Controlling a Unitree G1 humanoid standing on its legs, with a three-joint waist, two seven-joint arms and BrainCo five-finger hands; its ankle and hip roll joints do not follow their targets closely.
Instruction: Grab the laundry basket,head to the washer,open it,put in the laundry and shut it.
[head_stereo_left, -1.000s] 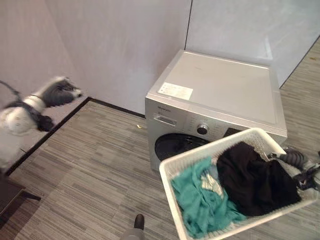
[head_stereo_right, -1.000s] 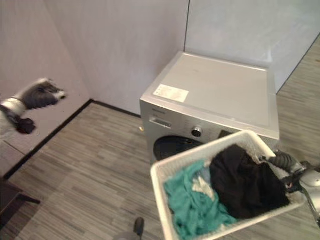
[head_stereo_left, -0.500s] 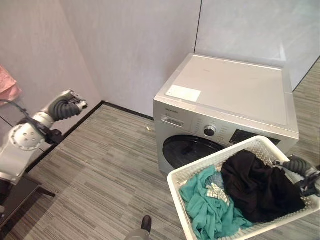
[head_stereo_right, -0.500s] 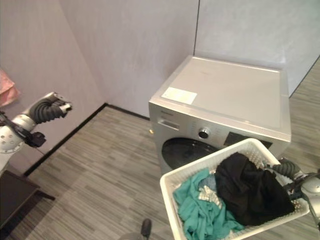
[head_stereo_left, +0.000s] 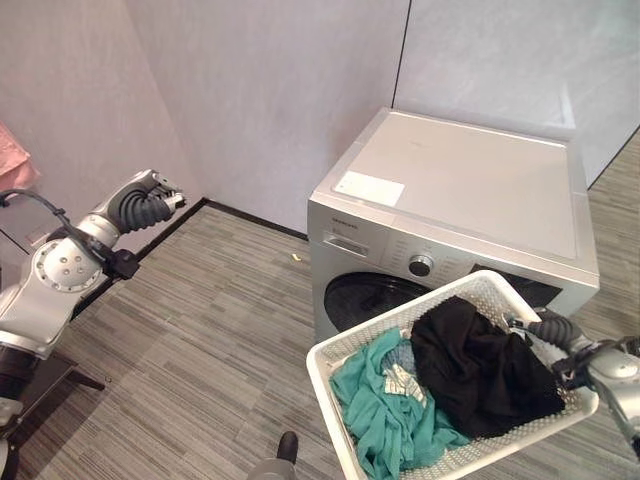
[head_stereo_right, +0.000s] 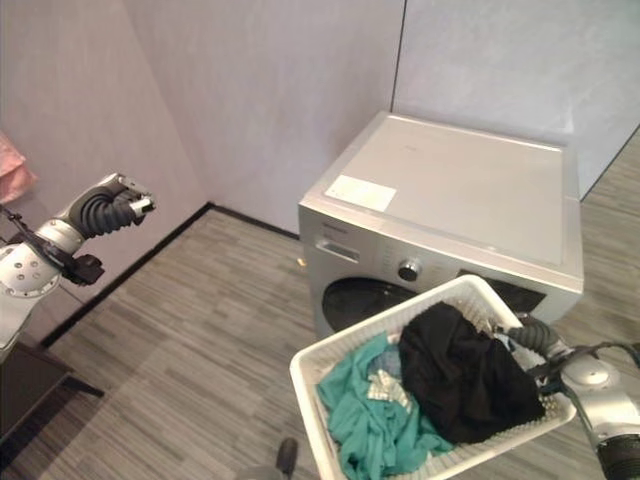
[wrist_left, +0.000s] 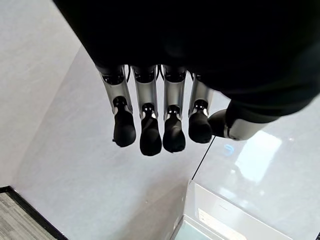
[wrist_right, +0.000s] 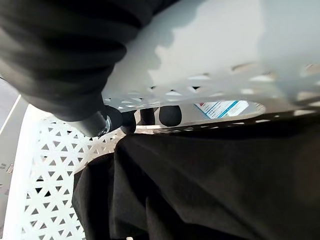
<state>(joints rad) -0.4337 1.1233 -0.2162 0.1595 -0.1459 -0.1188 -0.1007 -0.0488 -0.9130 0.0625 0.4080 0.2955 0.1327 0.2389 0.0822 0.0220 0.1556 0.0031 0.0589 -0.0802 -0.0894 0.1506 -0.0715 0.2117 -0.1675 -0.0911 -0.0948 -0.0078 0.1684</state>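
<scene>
My right hand (head_stereo_left: 552, 329) is shut on the right rim of the white lattice laundry basket (head_stereo_left: 400, 312) and carries it low in front of the washer. In the right wrist view its fingers (wrist_right: 150, 116) hook through the handle slot in the basket wall (wrist_right: 55, 165). Inside lie a teal cloth (head_stereo_left: 375, 410) and a black cloth (head_stereo_left: 480, 370). The silver front-loading washer (head_stereo_left: 470, 190) stands in the corner, its dark round door (head_stereo_left: 355, 298) shut. My left hand (head_stereo_left: 148, 206) hangs in the air far to the left, fingers (wrist_left: 155, 120) closed and holding nothing.
Pale walls meet behind the washer, with a black skirting along the left wall. A pink cloth (head_stereo_left: 12, 160) shows at the left edge. Grey plank floor (head_stereo_left: 220, 320) stretches between my left arm and the washer.
The basket has swung left, now sitting more squarely before the washer door. My left hand has stayed about where it was. The view shifted earlier.
</scene>
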